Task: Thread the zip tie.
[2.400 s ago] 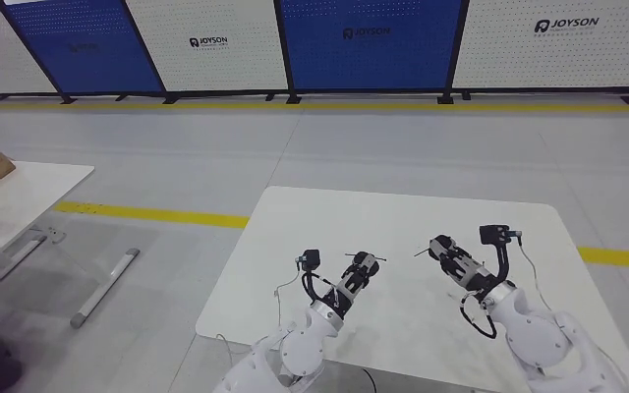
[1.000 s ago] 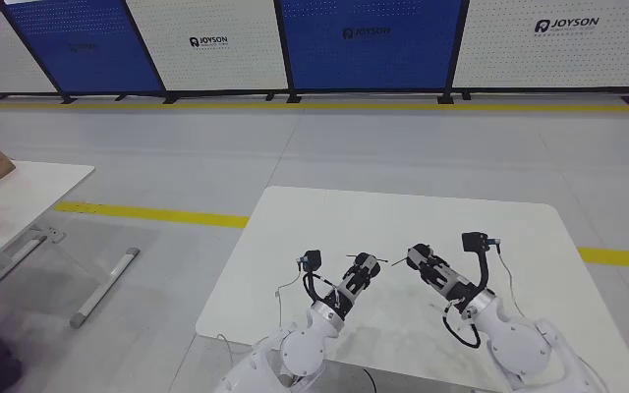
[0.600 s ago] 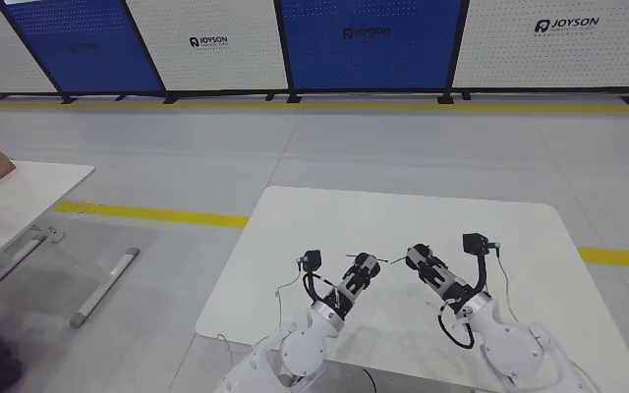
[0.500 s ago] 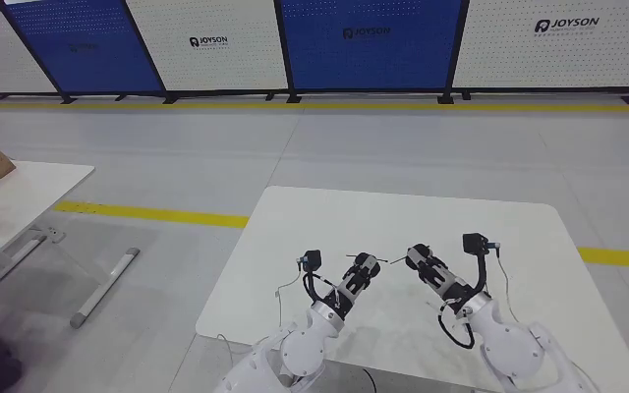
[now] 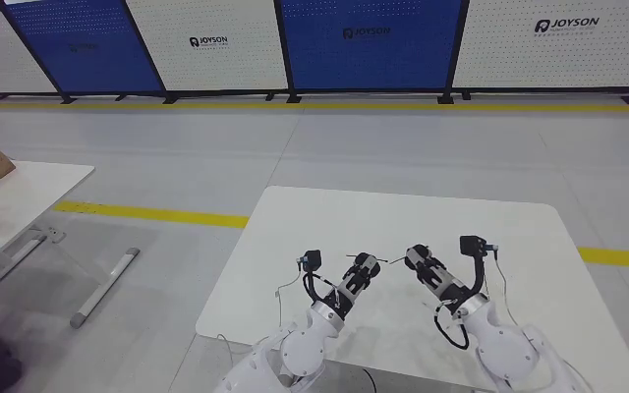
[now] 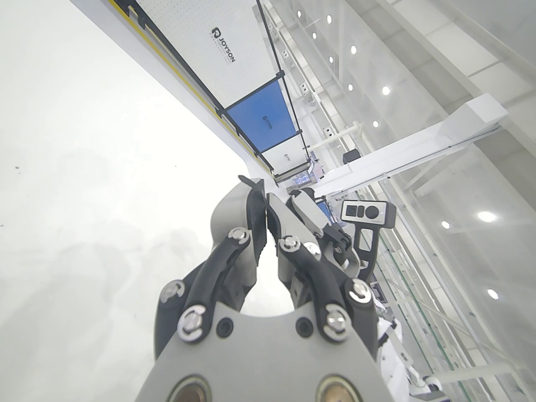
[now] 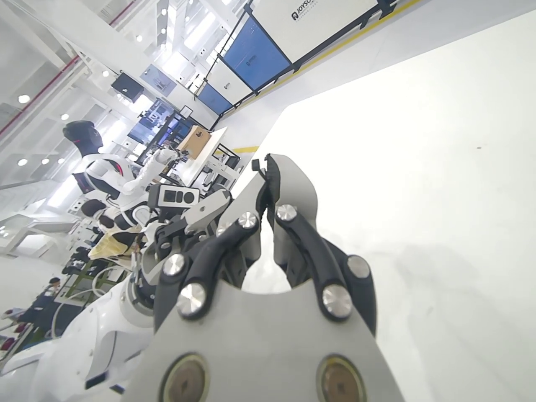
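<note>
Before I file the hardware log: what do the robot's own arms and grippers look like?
The left arm and right arm are white shells with black wrists and thin cables. The left gripper and right gripper each have a grey metal plate, black linkage bars, silver bolts and ridged black pads.

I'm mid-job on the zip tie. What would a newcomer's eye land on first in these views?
First, the left gripper and right gripper, nearly tip to tip high over the near half of the white table. Next, both sets of jaws are shut on the thin black zip tie, with a small end poking past the right gripper's tips. Behind the table, blue and white panels line the far side of the floor.
</note>
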`<control>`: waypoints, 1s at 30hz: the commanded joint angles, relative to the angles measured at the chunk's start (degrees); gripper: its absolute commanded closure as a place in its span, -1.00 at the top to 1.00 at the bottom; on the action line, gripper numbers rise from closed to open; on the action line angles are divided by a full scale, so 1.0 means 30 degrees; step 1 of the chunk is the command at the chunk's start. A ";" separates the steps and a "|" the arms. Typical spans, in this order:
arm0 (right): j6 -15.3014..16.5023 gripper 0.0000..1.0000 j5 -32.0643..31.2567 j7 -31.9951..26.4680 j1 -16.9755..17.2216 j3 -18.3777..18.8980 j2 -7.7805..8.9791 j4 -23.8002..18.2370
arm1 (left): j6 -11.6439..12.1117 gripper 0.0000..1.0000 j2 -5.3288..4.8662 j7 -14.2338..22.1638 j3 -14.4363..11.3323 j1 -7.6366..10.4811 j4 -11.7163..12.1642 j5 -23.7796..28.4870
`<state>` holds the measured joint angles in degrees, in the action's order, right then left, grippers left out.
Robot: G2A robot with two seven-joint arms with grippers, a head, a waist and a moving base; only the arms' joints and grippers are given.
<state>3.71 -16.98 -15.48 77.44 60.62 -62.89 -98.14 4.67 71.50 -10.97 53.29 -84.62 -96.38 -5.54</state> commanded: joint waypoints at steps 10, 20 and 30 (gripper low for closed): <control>0.0032 -1.00 -0.0046 0.0231 0.0117 0.0087 -0.0033 -0.0035 | 0.0000 -1.00 0.0000 0.0000 0.0000 0.0000 0.0000 0.0000; 0.0319 -1.00 -0.0066 0.0378 0.0272 0.0403 -0.0176 -0.0213 | 0.0000 -1.00 0.0000 0.0000 0.0000 0.0000 0.0000 0.0000; 0.0313 -1.00 -0.0281 0.0039 0.0139 0.0290 -0.0362 -0.0001 | 0.0000 -1.00 0.0000 0.0000 0.0000 0.0000 0.0000 0.0000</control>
<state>4.66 -17.75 -15.39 77.88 61.48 -63.94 -98.23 4.67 71.50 -10.97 53.29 -84.62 -96.38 -5.54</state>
